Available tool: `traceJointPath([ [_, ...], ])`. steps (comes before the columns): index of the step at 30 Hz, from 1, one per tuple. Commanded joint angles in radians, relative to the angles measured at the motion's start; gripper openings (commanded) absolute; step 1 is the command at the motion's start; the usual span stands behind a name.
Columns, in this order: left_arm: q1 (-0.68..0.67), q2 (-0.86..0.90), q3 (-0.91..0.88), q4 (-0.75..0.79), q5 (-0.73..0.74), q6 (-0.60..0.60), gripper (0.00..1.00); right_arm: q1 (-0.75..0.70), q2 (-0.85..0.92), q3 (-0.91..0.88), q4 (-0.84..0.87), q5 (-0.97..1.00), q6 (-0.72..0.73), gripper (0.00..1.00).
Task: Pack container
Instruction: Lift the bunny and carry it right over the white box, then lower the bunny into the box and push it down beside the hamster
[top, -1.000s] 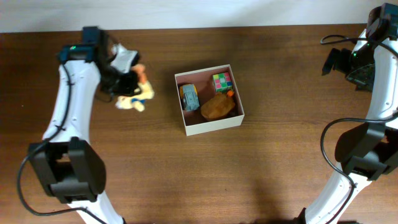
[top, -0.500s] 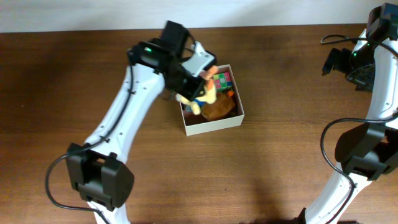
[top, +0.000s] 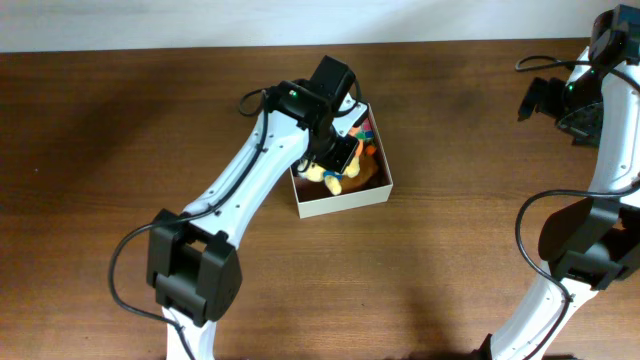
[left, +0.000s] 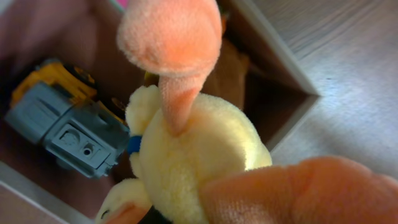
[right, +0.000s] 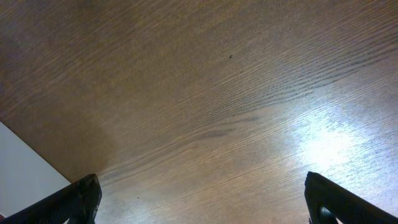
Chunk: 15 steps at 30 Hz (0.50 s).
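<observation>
Now, Dana, the left gripper (top: 342, 155) hangs over the container (top: 345, 203), which sits near the middle of the table (top: 480, 220). Its fingers are clenched on the yellow plush duck (left: 205, 155), though the plush hides them in the wrist view.

Right, Sam, and that box is busy. A grey-and-yellow toy truck (left: 68, 124) lies at 9 o'clock in the wrist view and a brown lump (left: 227, 74) at 1 o'clock. From overhead, a coloured cube (top: 362, 128) fills the box's 1 o'clock corner. That makes 3 items in, so free floor is slim.

So where should the duck go, Dana?

Straight down, Sam. It hangs over the gap between truck and brown lump, towards the box's 6 o'clock wall. The sound play looks like lowering until the plush is below the rim, then parting the fingers. Dropped from height, a soft toy could bounce off the truck and flop over the thin white wall.

And the right gripper (right: 208, 202), Dana?

Parked at the table's 2 o'clock, Sam, well apart from the box. Its jaws are spread wide over bare wood, holding nothing. It has no part in this placement, by the look of it.
</observation>
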Motion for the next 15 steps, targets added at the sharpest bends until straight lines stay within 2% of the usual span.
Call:
traceJointPath([
  [1,0.004,0.024,0.017,-0.007,-0.018,-0.033,0.02,0.003,0.008,-0.002,0.002,0.016,0.008,0.99],
  [11,0.005,0.048,0.012,-0.026,-0.052,-0.033,0.02,0.003,0.008,-0.002,0.002,0.016,0.008,0.99],
  [12,0.005,0.050,0.012,-0.030,-0.052,-0.033,0.05,0.003,0.008,-0.002,0.002,0.016,0.008,0.99],
  [14,0.005,0.051,0.012,-0.042,-0.055,-0.033,0.30,0.003,0.008,-0.002,0.002,0.016,0.008,0.98],
  [15,0.005,0.051,0.012,-0.046,-0.055,-0.033,0.52,0.003,0.008,-0.002,0.002,0.016,0.008,0.99],
])
